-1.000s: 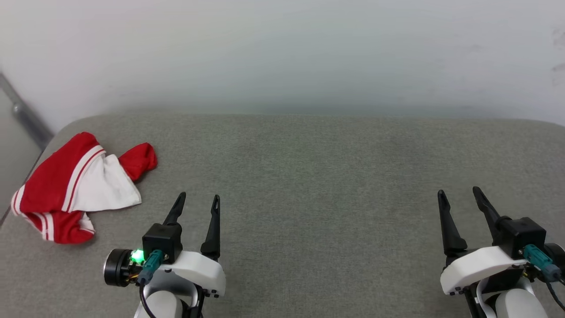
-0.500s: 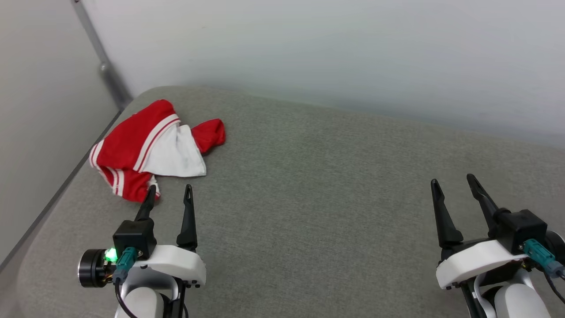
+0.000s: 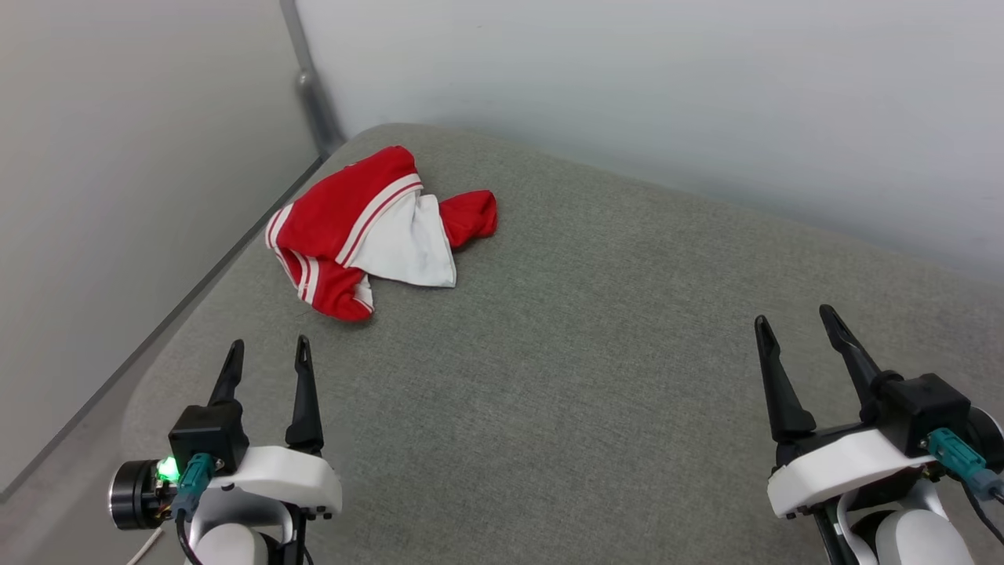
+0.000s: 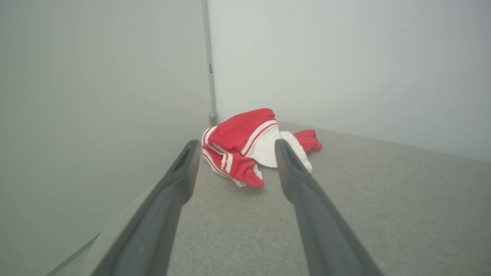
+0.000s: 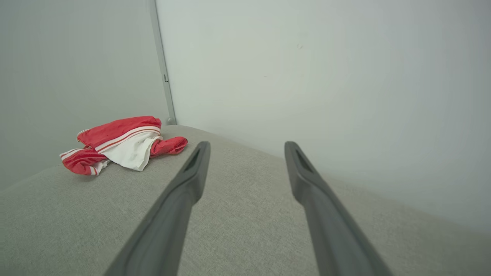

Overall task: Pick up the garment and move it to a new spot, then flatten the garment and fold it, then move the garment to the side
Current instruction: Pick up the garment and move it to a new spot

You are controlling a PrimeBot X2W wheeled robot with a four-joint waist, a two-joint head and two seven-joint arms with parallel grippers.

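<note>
While the head view has swung toward the robot's left over the last second, the garment (image 3: pixel 376 227) has kept the same crumpled shape, so the shift reads as the camera and body turning, not the shirt moving. It now lies in the upper left-middle of that view, in the far left corner of the grey fabric-covered counter (image 3: pixel 588 353), close to the edge along the side wall, red folds over a white sleeve. The left gripper (image 3: pixel 268 345) sits below it with bare counter between, fingers parted and empty; the right gripper (image 3: pixel 794 316) is well apart at the lower right, likewise spread and holding nothing. From the left wrist view, the garment (image 4: pixel 249 142) now shows framed between the two open fingers of the left gripper (image 4: pixel 236 145), ahead and not touched. From the right wrist view, the garment (image 5: pixel 122 143) lies far off to the left of the right gripper (image 5: pixel 247 145), whose fingers stand wide with nothing between them. In my judgement the turn has lined the left arm up for the first pick-up, which is not yet begun; the reach forward and down is left to do.
</note>
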